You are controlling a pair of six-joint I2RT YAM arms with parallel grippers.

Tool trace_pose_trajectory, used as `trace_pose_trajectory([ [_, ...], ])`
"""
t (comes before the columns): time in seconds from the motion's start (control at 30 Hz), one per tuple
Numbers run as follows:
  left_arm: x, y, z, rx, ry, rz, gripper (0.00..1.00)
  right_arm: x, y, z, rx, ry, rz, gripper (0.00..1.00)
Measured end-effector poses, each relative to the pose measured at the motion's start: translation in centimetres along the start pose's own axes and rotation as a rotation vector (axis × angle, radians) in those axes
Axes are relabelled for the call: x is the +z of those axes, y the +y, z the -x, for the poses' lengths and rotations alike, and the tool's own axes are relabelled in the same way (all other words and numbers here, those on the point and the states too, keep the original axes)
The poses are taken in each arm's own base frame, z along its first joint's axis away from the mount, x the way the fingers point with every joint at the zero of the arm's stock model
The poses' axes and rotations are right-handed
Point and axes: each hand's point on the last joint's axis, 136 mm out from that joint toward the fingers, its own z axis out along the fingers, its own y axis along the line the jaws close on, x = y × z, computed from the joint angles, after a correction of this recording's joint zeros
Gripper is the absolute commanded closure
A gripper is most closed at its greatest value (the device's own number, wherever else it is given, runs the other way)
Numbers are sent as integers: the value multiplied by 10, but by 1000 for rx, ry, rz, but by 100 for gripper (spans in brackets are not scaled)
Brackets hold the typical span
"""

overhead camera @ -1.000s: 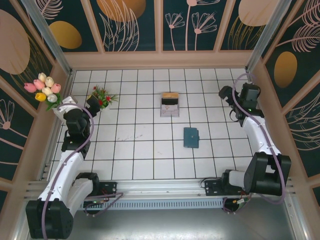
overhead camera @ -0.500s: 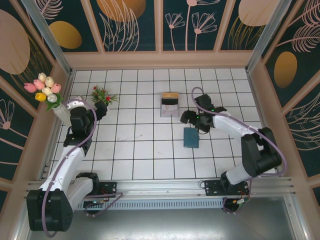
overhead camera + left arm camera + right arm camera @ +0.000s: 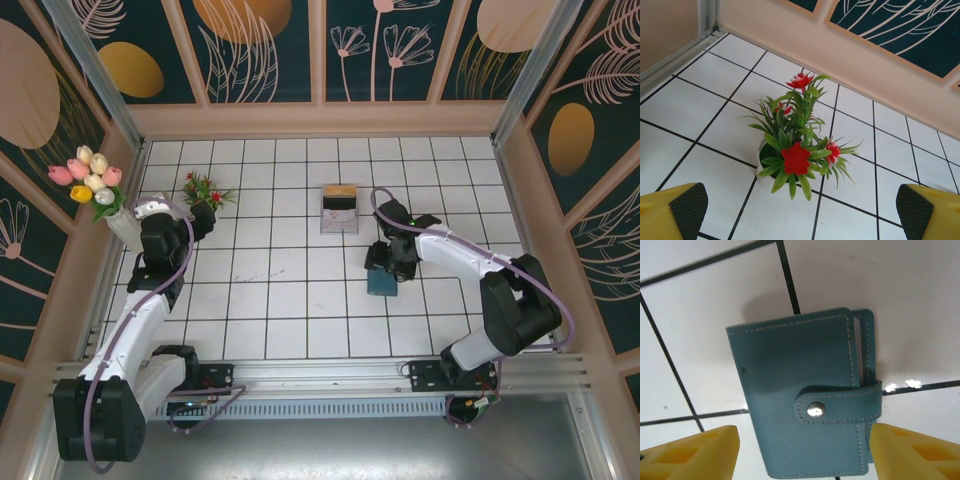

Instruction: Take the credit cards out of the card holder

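The card holder [image 3: 381, 283] [image 3: 800, 390], a dark teal wallet, lies folded on the white tiles right of centre, its strap snapped shut with a silver stud [image 3: 815, 410]. The credit cards are hidden inside it. My right gripper [image 3: 386, 262] [image 3: 802, 450] is low over the holder, open, with one yellow finger on each side. The right finger [image 3: 910, 450] is at the strap edge, and the left finger [image 3: 695, 452] stands a little off. My left gripper [image 3: 192, 216] [image 3: 800, 210] is open at the far left, with nothing between its pads.
A grey stand [image 3: 340, 208] with a tan top edge sits behind the holder. A small pot of red flowers [image 3: 203, 190] [image 3: 795, 150] stands just ahead of the left gripper. A vase of tulips [image 3: 92, 180] is in the left corner. Walls enclose the tiled floor.
My right arm swung from the right wall to the centre and came down over the card holder, its jaws narrowing. The left arm shifted slightly, then held still.
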Motion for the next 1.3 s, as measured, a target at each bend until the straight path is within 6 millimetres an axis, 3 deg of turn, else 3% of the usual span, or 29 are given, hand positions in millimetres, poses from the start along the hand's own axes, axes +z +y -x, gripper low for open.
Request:
trace_pose_trajectory([
  [0.2,0,0,0,0,0,1,1,4,3,-3,-6,14,22,33],
  [0.43,0,1,-1,0,1,5,1,16,-5,-7,-5,31,-16,26],
  [0.57,0,1,-1,0,1,5,1,23,-11,-12,-2,46,-28,27],
  [0.77,0,0,-2,-1,5,-3,1,28,-1,-13,-15,60,-8,33],
  [1.0,6,-11,-18,-49,79,-70,8,37,62,-13,-154,72,47,34],
  [1.13,20,-20,-50,-109,210,-129,13,42,102,-16,-213,101,117,34],
  [1.3,22,-26,-86,-192,338,-173,12,39,129,-24,-231,151,221,31],
])
